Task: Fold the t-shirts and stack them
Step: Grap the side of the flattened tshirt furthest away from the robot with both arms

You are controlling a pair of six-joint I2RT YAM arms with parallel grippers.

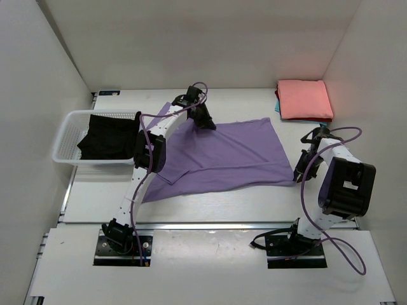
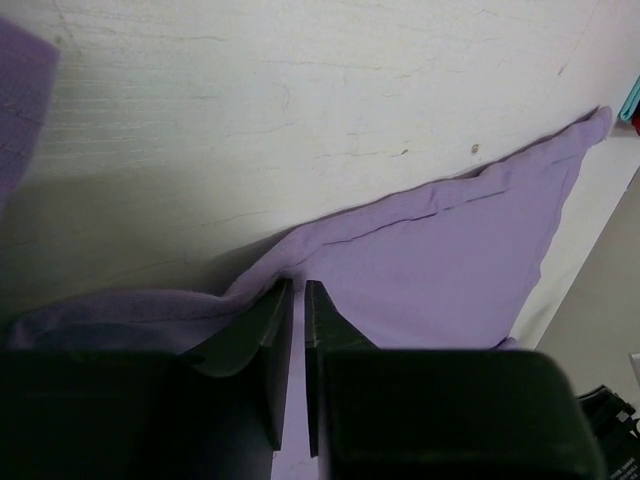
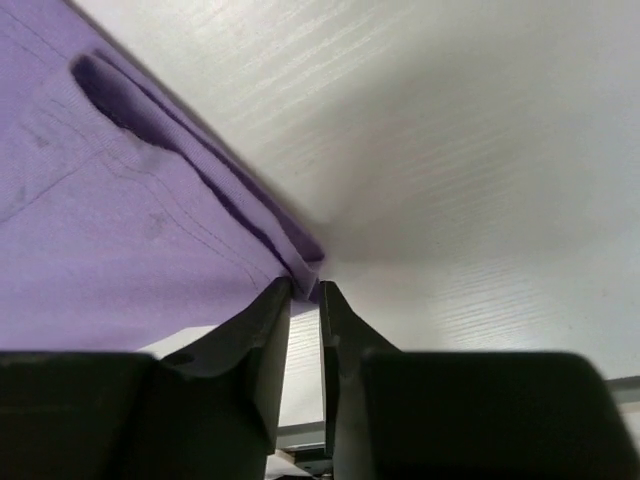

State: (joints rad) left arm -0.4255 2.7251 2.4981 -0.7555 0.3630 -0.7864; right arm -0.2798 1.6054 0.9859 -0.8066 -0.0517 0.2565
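The lilac-purple t-shirt (image 1: 222, 155) lies spread over the middle of the table. My left gripper (image 1: 205, 121) is at its far edge, shut on a fold of the lilac cloth (image 2: 430, 260); its jaws (image 2: 298, 290) stand nearly together with cloth between them. My right gripper (image 1: 299, 175) is at the shirt's near right corner, its jaws starting to open. The salmon-pink shirt (image 1: 304, 99) lies folded at the back right on the teal one (image 1: 277, 105). The black shirt (image 1: 111, 136) lies in the basket.
The white lattice basket (image 1: 63, 136) stands at the left, beside the left arm. White walls close in the table on the left, back and right. A metal rail runs along the table's near edge (image 1: 210, 223).
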